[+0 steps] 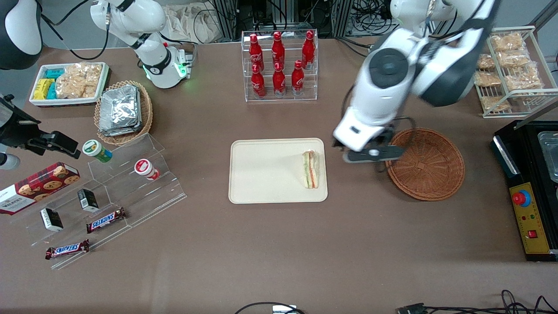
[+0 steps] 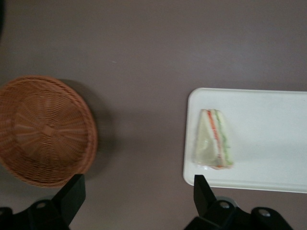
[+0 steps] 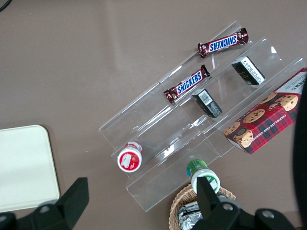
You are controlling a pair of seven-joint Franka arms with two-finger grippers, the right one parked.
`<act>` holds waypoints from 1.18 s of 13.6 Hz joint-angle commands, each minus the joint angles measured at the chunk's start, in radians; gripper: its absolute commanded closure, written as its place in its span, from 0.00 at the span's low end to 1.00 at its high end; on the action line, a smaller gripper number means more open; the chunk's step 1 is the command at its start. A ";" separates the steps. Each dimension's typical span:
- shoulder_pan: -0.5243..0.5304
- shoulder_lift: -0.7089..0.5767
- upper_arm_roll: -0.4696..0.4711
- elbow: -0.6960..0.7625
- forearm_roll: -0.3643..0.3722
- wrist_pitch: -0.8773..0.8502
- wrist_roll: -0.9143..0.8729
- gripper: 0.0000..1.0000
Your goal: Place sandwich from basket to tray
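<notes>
High front view — downward wrist views

Sandwich (image 1: 311, 169) on tray (image 1: 261, 174); open gripper (image 1: 370, 153) between tray and basket (image 1: 431, 174).

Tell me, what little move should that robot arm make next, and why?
Probably just lift away and retreat. The triangular wrapped white-bread sandwich already lies on the flat cream-beige plastic tray, the round brown wicker basket holds nothing, and the open hand hangs above the bare table between basket and tray, gripping nothing.
</notes>
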 commanded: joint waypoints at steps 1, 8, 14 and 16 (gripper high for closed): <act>-0.020 -0.150 0.174 -0.099 -0.082 -0.035 0.152 0.00; -0.051 -0.282 0.460 -0.148 -0.110 -0.109 0.387 0.00; -0.052 -0.290 0.521 -0.120 -0.180 -0.120 0.413 0.00; -0.083 -0.287 0.547 -0.113 -0.180 -0.125 0.403 0.00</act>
